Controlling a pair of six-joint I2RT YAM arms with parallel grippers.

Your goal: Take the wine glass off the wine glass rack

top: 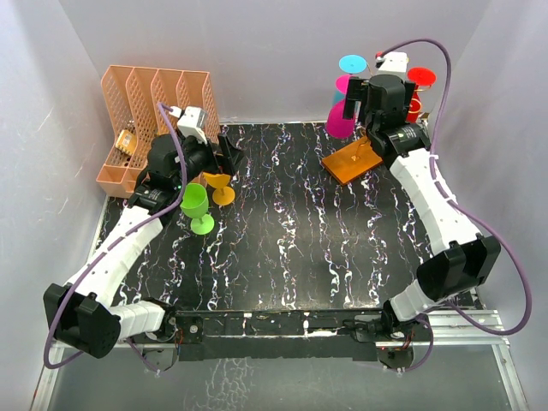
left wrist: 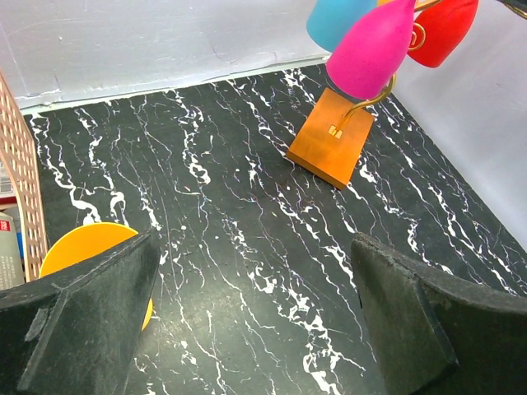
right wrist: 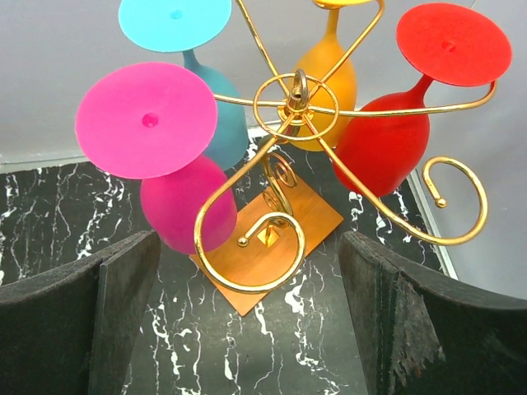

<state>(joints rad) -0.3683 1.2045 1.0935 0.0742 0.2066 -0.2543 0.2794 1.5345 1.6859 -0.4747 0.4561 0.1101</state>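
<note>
Approach step: right gripper [right wrist: 251,321] wide open, empty, above wine glass rack [right wrist: 296,99]; next, close on pink wine glass [right wrist: 185,206] stem, slide off curl

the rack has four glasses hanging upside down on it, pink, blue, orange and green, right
Not quite. The fourth one hanging on the rack is a red glass, not green. The right wrist view shows it upside down with the pink glass, blue glass and orange glass. The green glass stands on the table.
</note>
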